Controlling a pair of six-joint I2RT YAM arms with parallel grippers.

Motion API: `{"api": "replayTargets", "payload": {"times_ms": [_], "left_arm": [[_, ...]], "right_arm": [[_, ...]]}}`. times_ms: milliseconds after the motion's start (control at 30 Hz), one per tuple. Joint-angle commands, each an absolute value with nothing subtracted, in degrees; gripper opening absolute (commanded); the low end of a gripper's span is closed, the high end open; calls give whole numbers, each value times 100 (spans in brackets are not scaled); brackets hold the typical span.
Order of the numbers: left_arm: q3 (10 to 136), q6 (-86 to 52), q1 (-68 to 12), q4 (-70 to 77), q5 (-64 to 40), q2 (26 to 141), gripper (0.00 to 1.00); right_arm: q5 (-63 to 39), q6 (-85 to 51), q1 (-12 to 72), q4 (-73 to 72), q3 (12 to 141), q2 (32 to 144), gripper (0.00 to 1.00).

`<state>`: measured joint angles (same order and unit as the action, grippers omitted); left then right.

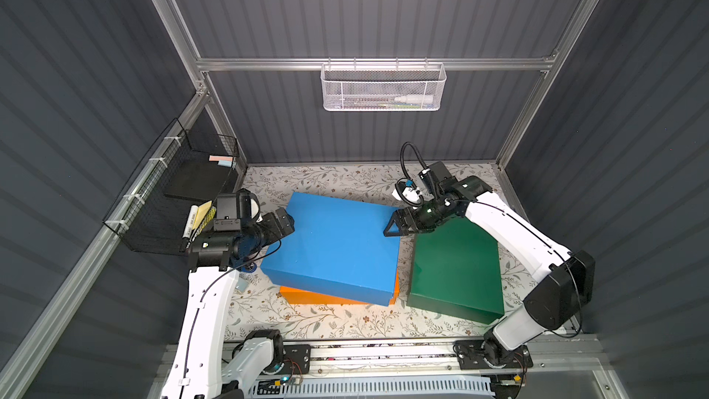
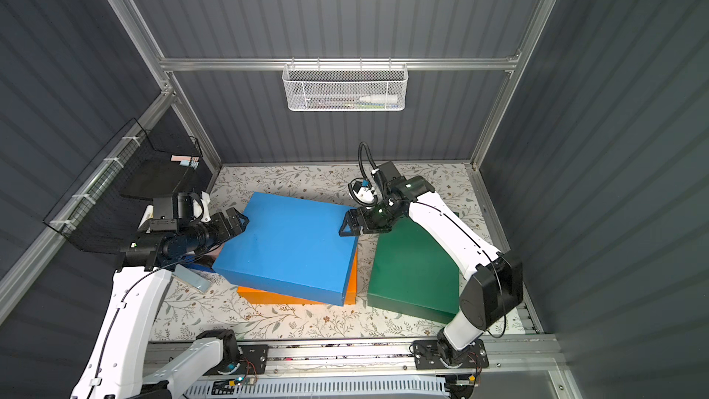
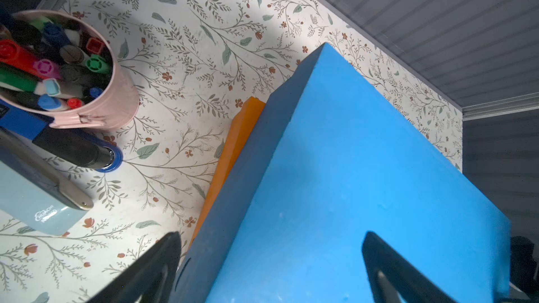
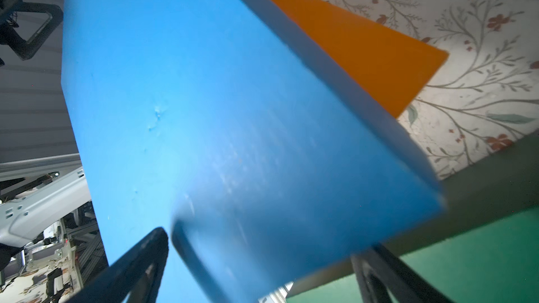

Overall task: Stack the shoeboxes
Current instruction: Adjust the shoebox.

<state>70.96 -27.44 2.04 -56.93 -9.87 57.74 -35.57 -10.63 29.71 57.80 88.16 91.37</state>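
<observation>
The plain blue cardboard shoebox [image 1: 337,247] lies skewed atop the orange cardboard shoebox [image 1: 307,298], with the dark green shoebox [image 1: 456,274] beside them. The left gripper [image 1: 287,220] and right gripper [image 1: 392,226] stand spread at the blue box's far corners, pinching nothing. An uneven nudge could twist it further or slide it off.

Top views look down from above; wrist views closely share the blue shoebox [image 3: 350,185]
</observation>
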Motion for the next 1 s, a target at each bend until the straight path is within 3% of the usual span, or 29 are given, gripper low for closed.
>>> {"api": "replayTargets", "payload": {"times_ms": [0,267,533,800,967], "left_arm": [[6781,-2733,176,-5650,-1142,5845,99],[5745,-2755,176,-5306,-1598,5792,97],[4992,-3013,176,-4796,-2082,5710,91],[5248,-2962,176,-4795,-1925,5960,89],[5736,-3480,176,-5424,-1337,5584,100]], "right_arm": [[-3641,-1014,3048,6157,8806,9091,99],[-3861,-1387,3145,5456,8175,9234,99],[-3875,-1372,3145,5244,8421,9747,99],[-3955,-1292,3146,5367,8925,10248,99],[-3840,-1176,3139,5476,8844,10174,99]]}}
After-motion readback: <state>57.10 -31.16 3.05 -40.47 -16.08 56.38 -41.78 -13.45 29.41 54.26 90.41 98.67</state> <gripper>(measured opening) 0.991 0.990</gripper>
